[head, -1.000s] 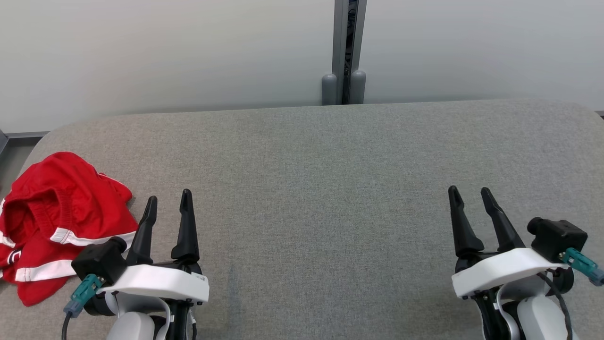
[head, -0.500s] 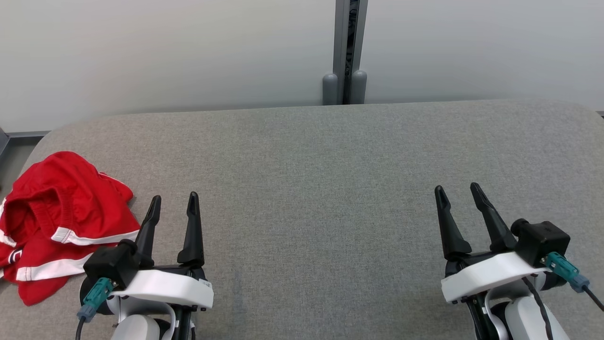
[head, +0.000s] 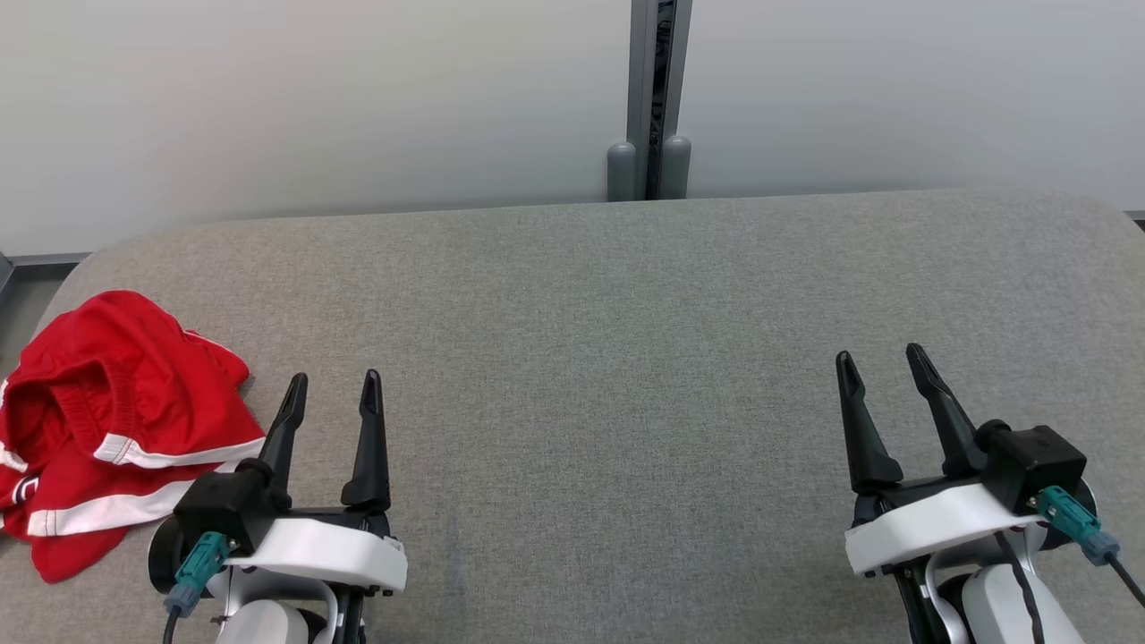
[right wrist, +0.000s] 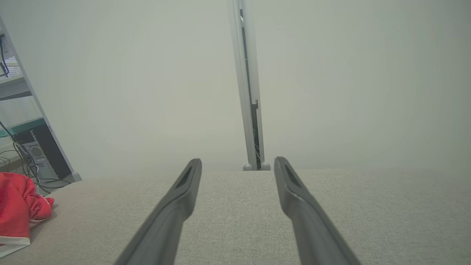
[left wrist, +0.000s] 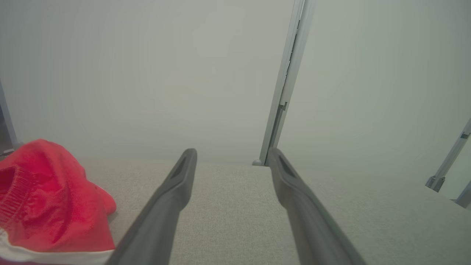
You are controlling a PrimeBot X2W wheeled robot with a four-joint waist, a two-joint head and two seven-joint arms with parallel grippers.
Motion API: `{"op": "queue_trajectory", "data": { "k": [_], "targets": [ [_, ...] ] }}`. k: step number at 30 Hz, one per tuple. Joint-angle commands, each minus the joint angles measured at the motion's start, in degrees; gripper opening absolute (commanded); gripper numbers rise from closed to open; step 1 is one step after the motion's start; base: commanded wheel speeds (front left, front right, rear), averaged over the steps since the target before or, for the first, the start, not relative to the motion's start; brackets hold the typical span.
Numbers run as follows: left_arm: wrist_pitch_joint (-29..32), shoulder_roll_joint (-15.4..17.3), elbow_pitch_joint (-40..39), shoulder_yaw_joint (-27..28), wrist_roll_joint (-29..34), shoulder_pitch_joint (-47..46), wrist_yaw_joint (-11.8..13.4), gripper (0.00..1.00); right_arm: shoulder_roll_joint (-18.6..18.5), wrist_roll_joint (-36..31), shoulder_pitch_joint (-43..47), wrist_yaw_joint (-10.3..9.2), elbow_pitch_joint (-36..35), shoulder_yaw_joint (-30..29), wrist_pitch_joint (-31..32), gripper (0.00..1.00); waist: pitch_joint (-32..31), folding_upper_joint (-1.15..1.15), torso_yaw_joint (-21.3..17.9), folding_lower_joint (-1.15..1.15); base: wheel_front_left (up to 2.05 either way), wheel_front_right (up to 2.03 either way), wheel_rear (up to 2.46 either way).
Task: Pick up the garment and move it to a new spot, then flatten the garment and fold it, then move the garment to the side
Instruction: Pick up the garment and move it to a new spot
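both released and empty: left hand [head: 335,378] just beside the crumpled red garment [head: 116,402], right hand [head: 878,354] well apart.

Surface: grey woven fabric top [head: 626,358], far corners rounded.
Backdrop: pale partition panels [head: 313,98] just behind its far edge.
Joint: upright grey metal post [head: 640,80] between them, two rounded caps [head: 621,170] at its foot.
Beyond left end: dark computer tower [right wrist: 36,154], loose cables [right wrist: 11,163].

The head view looks down from the near edge across the grey tabletop [head: 572,295]. Both wrist views sit low over it, facing the far edge. All share the red garment [head: 116,420] at its left edge and the post [head: 648,98] behind.
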Motion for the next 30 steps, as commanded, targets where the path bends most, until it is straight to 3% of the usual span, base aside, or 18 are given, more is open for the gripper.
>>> {"op": "queue_trajectory", "data": {
  "k": [1, 13, 30],
  "targets": [
    [-0.39, 0.28, -0.52, 0.13, 1.29, 0.03, 0.38, 1.0, -0.54, -1.1, 0.15, 0.12, 0.11, -0.02, -0.83, 1.0, -0.06, 0.0, 0.01, 0.0, 0.0, 0.0, 0.0],
    [-1.13, 0.31, 0.62, 0.59, 4.35, 0.69, 0.49, 1.0, -0.61, -4.1, 0.15, 0.12, 0.86, 0.84, -2.39, 1.0, 0.05, 0.0, 0.01, 0.0, 0.0, 0.0, 0.0],
    [-1.27, 0.31, 2.41, 0.56, 2.12, 0.79, 0.68, 1.0, -0.62, -6.47, 0.96, 0.12, 2.04, 1.31, -2.74, 1.0, -0.58, 0.0, 0.39, 0.0, 0.0, 0.0, 0.0]
  ]
}}
